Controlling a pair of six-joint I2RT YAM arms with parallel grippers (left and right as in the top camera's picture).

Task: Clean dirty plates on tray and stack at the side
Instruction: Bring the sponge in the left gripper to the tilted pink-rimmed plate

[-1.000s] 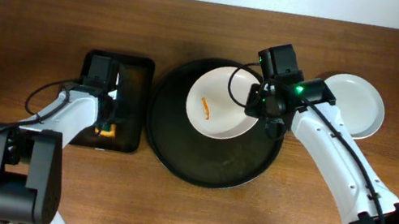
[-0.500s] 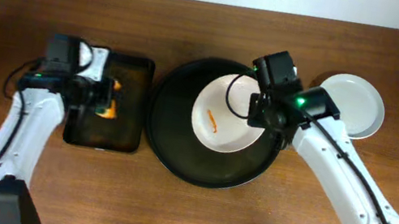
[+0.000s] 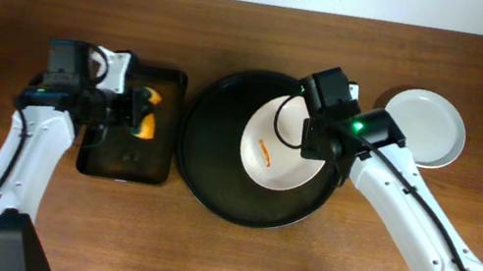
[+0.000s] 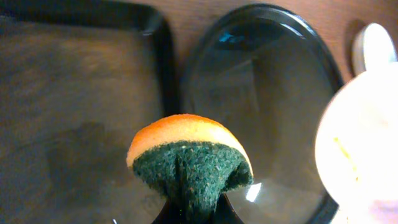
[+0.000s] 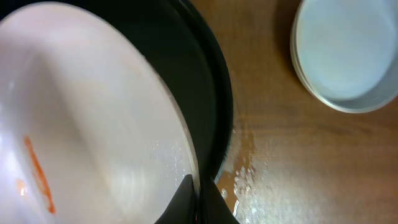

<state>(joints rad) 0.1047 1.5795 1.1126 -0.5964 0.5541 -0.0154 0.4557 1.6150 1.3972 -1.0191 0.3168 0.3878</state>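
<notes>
Round tray [image 3: 213, 182]: smeared plate [image 3: 270, 156] over it, right rim pinched in right gripper [image 3: 313, 143]. Side plate [image 3: 427, 128] on table beyond that hand's right. Left gripper [image 3: 134, 109], wrist tilted, clamps sponge [image 3: 147, 119] above rectangular tray [image 3: 117, 162].

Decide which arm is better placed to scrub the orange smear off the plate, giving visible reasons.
Left. The left hand grips the sponge, orange side outward, above the small tray next to the round tray. The right hand is busy pinching the plate by its rim.
</notes>
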